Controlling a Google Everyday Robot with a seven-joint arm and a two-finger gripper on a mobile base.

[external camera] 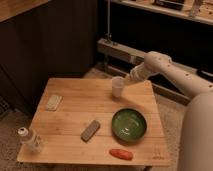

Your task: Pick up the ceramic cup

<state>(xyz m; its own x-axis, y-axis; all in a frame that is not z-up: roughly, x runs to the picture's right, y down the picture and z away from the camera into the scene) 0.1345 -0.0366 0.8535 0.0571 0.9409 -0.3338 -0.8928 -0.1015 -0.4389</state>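
The ceramic cup (pixel 117 86) is small, white and handleless, near the far edge of the wooden table (pixel 70 117), right of centre. My gripper (pixel 126 81) reaches in from the right on the white arm and sits right against the cup's upper right side. I cannot tell whether the cup rests on the table or hangs just above it.
A green bowl (pixel 129 123) lies in front of the cup. A red oblong item (pixel 121 154) lies near the front edge. A grey bar (pixel 90 130) is mid-table, a pale packet (pixel 53 102) at the left, a clear bottle (pixel 30 140) at the front left corner. A metal rack stands behind.
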